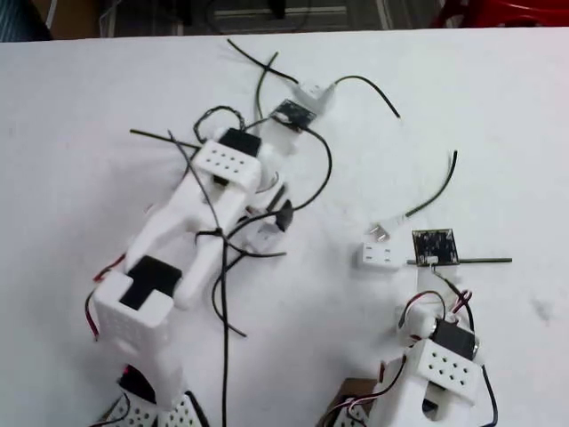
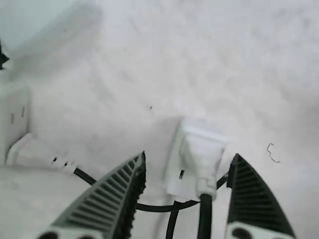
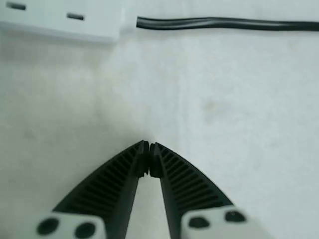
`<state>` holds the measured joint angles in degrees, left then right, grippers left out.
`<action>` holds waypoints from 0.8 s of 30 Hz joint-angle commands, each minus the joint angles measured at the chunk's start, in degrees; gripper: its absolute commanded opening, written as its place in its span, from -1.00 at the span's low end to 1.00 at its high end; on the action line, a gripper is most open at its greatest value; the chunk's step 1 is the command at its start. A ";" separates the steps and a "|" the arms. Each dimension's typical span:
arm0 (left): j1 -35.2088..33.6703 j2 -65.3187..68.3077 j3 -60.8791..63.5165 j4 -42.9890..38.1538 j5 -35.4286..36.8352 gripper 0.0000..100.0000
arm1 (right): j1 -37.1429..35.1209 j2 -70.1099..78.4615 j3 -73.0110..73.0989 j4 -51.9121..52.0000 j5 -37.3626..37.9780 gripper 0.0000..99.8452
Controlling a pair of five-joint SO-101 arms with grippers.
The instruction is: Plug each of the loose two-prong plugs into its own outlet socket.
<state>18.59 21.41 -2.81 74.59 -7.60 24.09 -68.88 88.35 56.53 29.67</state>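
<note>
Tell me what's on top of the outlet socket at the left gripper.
A white plug sits on the outlet socket, black cord trailing off. Its prongs are covered, so their depth cannot be seen.

Light: bright, even, from overhead | Table (image 1: 498,107): white, nearly washed out, mild glare | Shadows: soft, faint, close under objects | Left wrist view: one shaded corner
</note>
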 commanded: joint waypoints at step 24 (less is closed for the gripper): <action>1.54 5.67 -8.70 -11.25 0.53 -0.90 | 0.31 -0.22 -0.44 -0.84 0.00 -0.96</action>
<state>19.47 27.47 -5.45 64.84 -7.60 24.09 -68.88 88.35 56.53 29.67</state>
